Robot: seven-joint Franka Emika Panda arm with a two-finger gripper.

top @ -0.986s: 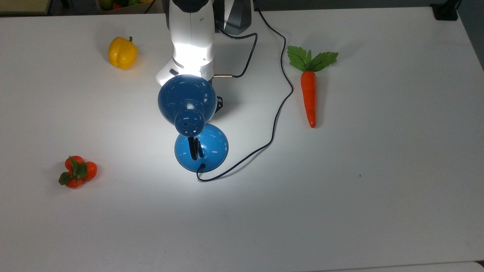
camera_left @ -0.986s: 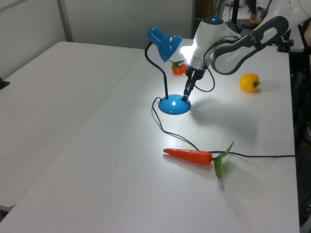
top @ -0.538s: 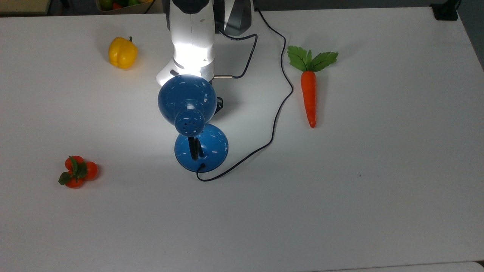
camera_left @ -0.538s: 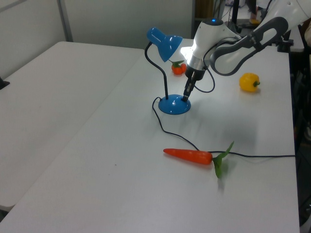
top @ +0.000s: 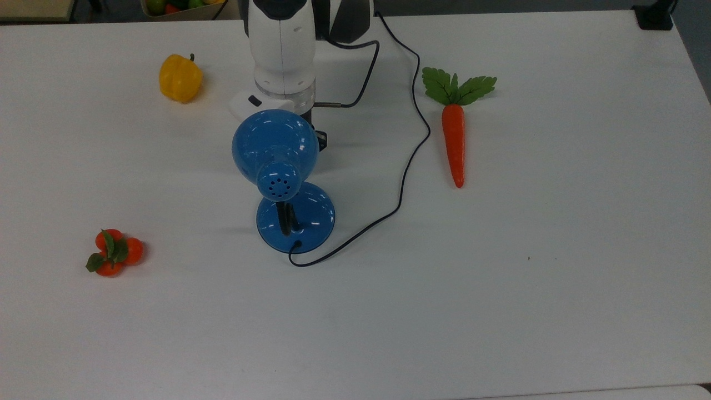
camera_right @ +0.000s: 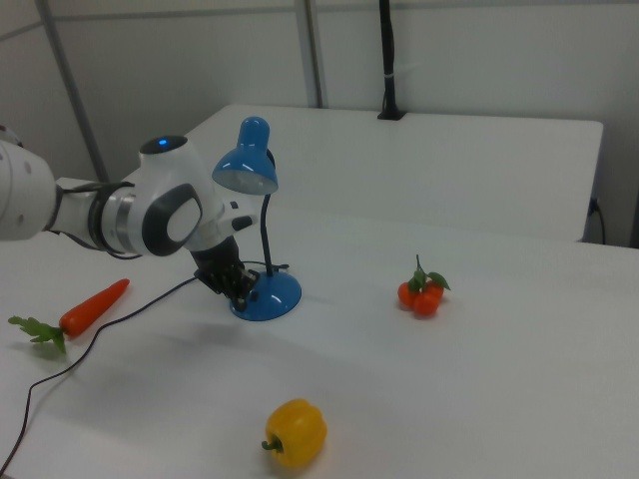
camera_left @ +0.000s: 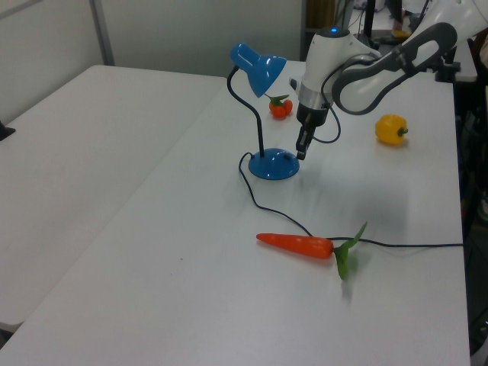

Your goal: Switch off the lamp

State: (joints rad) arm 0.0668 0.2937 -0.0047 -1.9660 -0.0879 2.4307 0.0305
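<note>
The glossy blue lamp stands mid-table, its domed shade (top: 275, 144) dark, with no glow under it. The round base (top: 305, 222) sits below the shade in the top view, and the thin dark cord (top: 408, 166) loops off to the top view's right. In the left view my gripper (camera_left: 302, 151) hangs just above the base's (camera_left: 273, 164) right edge, fingers shut with nothing between them, and touches nothing. From the right view the gripper (camera_right: 243, 289) is close beside the base (camera_right: 270, 296), under the shade (camera_right: 248, 165).
A toy carrot (top: 454, 139) lies to the top view's right of the cord. A yellow pepper (top: 179, 78) sits at the upper left and a cluster of small orange-red fruits (top: 114, 253) at the lower left. The arm's own cable (top: 361, 83) hangs near the wrist.
The lamp's light has gone out: the bright patch on the table and arm is gone. The gripper has drawn back slightly.
</note>
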